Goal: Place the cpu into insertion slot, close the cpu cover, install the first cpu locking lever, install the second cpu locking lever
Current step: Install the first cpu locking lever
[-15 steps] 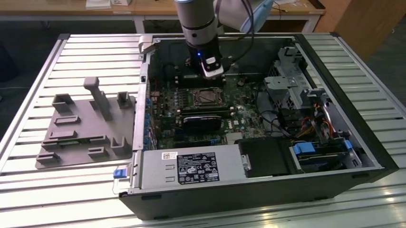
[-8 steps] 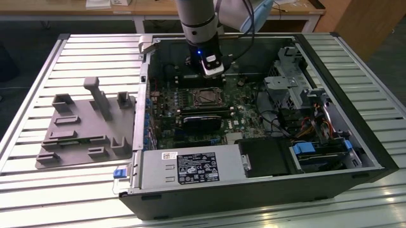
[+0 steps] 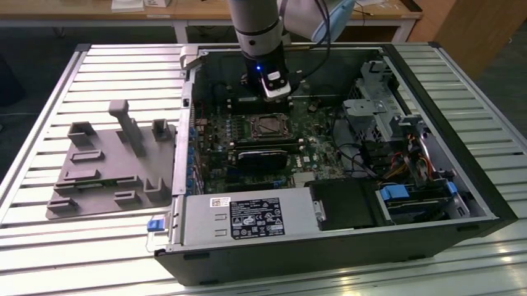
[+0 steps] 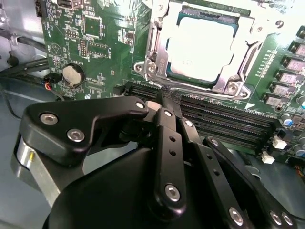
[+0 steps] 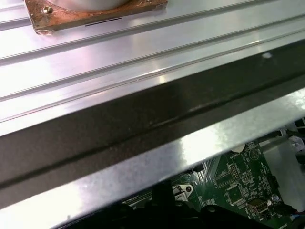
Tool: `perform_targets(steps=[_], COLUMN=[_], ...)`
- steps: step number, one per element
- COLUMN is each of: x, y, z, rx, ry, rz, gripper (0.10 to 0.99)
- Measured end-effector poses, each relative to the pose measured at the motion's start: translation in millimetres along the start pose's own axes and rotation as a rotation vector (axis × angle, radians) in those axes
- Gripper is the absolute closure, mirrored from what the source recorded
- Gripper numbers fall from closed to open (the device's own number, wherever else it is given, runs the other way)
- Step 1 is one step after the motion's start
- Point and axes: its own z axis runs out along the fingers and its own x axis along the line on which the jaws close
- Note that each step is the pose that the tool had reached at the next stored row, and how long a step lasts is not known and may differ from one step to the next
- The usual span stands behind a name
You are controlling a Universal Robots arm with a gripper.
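Inside the open computer case (image 3: 461, 185) on the slatted table (image 3: 49, 98), the cpu (image 4: 200, 45) lies seated in the insertion slot (image 3: 268, 126), and the cpu cover (image 4: 159, 40) sits down around it, framing the silver top. Just beside the slot, over the black memory slots (image 4: 228, 121), hangs the end effector (image 4: 167, 109), its black fingers (image 4: 164, 157) pressed together on nothing. A grey fixture (image 3: 111, 160) lies outside the case, toward the exterior view's left.

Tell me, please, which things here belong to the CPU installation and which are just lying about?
Job in hand:
cpu, seated in the insertion slot
cpu cover, down around the chip
gripper

Lying about:
grey fixture block
power supply
coin cell battery
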Motion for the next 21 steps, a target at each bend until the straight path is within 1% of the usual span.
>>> perform_targets(steps=[1, 2, 3, 5, 7, 8, 9, 10, 12, 15, 17, 21], x=[0.0, -0.3, -0.7, -1.9, -3.1, -3.6, -3.9, -4.0, -4.1, -4.6, -5.3, -8.0], y=[0.0, 0.0, 0.2, 0.6, 1.0, 1.2, 1.3, 1.3, 1.2, 0.1, -1.9, -8.4], z=[0.2, 0.5, 0.9, 1.6, 2.1, 2.3, 2.4, 2.4, 2.5, 2.3, 2.2, 1.5], rx=[0.005, 0.011, 0.018, 0.033, 0.052, 0.061, 0.07, 0.076, 0.085, 0.094, 0.096, 0.097], ry=[-0.0009, 0.0014, 0.0091, 0.0285, 0.0482, 0.0567, 0.0621, 0.0635, 0.0642, 0.0625, 0.062, 0.0619], rz=[-0.001, -0.002, -0.002, -0.001, -0.001, -0.002, -0.002, -0.003, -0.004, -0.006, -0.006, -0.006], gripper=[0.984, 0.984, 0.984, 0.984, 0.984, 0.984, 0.984, 0.984, 0.984, 0.984, 0.984, 0.984])
